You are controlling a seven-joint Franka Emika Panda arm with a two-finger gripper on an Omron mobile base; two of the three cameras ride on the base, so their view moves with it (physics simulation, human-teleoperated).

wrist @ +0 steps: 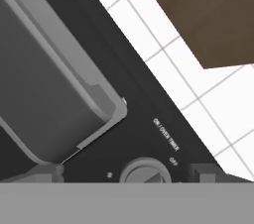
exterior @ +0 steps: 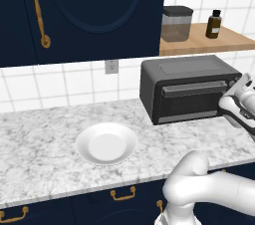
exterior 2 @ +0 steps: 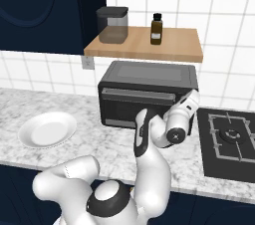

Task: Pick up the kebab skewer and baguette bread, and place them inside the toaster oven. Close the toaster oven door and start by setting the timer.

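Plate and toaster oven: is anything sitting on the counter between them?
No. In the left base view, bare marble counter runs from the white plate to the toaster oven.

The oven point(exterior: 187, 87), a dark grey box, is sitting on the marble bench point(exterior: 45, 129) against the tiled wall, below a wooden shelf. Its door point(exterior 2: 137, 102) is standing shut and upright, grey bar handle along the top. In the hand view, its timer knob point(wrist: 145, 172) is showing, labelled ON/OVEN TIMER.
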